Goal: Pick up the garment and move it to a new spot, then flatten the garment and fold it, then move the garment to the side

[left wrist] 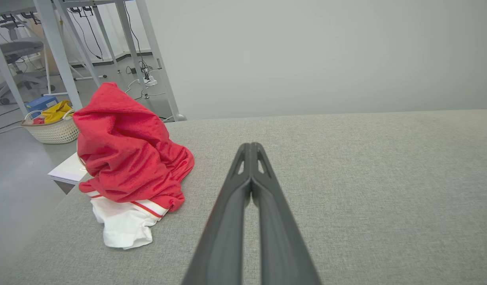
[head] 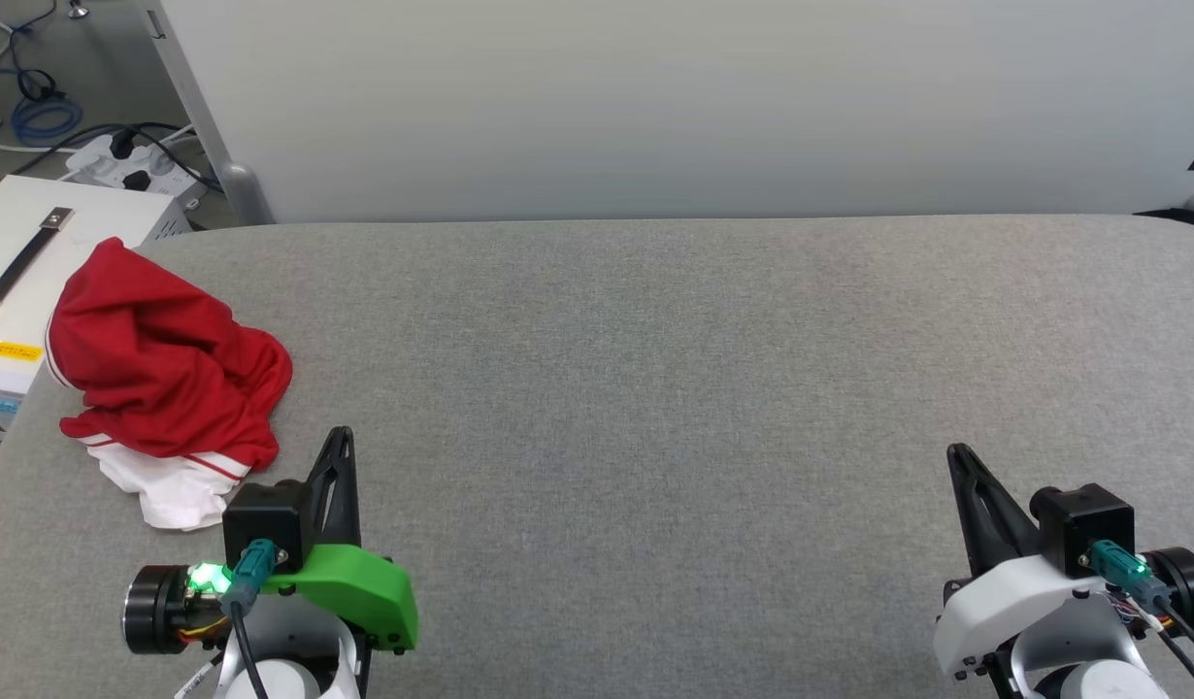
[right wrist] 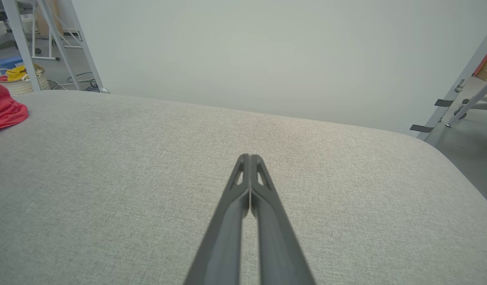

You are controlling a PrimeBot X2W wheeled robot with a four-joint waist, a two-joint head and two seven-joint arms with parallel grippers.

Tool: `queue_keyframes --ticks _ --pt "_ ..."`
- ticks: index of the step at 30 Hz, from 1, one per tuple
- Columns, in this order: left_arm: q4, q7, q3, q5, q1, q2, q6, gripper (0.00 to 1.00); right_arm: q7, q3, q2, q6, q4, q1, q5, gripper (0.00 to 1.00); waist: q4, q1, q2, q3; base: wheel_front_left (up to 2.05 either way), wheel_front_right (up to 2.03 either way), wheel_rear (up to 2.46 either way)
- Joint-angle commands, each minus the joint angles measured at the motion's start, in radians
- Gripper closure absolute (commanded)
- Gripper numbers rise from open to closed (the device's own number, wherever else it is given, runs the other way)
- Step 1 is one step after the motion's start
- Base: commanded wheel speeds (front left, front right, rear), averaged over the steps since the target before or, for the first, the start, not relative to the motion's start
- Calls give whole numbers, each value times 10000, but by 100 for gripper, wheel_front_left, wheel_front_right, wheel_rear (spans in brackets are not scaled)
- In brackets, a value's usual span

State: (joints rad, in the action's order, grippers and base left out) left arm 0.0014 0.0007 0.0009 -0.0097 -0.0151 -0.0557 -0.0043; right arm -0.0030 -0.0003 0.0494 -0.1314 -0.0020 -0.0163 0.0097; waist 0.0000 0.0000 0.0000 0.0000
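The garment point(head: 160, 369) lies crumpled in a red heap at the table's left edge, a white sleeve with striped trim sticking out at its near side. The left wrist view has the garment point(left wrist: 128, 166) left of my fingers; its lettering is hidden in the folds. My left gripper point(head: 340, 437) is shut and empty, just to the right of the heap and nearer to me, also seen in its own view as the left gripper point(left wrist: 251, 147). Far right, my right gripper point(head: 956, 453) is shut and empty; its own view shows the right gripper point(right wrist: 249, 158) and a sliver of the garment point(right wrist: 4, 111).
A grey fabric-covered table point(head: 655, 388) spreads wide between the grippers, backed by a pale wall panel point(head: 655, 97). A white box point(head: 15, 282) with a handle stands off the left edge, with cables and a power strip point(head: 121, 165) on the floor. A basket point(left wrist: 53, 124) sits beyond.
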Motion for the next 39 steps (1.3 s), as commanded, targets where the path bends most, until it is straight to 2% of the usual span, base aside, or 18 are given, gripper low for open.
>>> queue_keyframes --ticks 1,30,31,39 --pt "-14 -7 -9 97 151 55 43 100 30 3 8 7 20 163 -97 100 0 0 0 0 0 0 0" --pt "-14 -7 -9 97 151 55 43 100 30 3 8 7 20 163 -97 100 0 0 0 0 0 0 0" --pt "-14 -7 -9 97 151 55 43 0 30 3 8 7 20 163 -97 0 0 0 0 0 0 0 0" --pt "103 -115 -12 -104 -10 1 -4 0 -114 -77 -1 -2 46 2 94 0 -2 0 0 10 0 0 0"
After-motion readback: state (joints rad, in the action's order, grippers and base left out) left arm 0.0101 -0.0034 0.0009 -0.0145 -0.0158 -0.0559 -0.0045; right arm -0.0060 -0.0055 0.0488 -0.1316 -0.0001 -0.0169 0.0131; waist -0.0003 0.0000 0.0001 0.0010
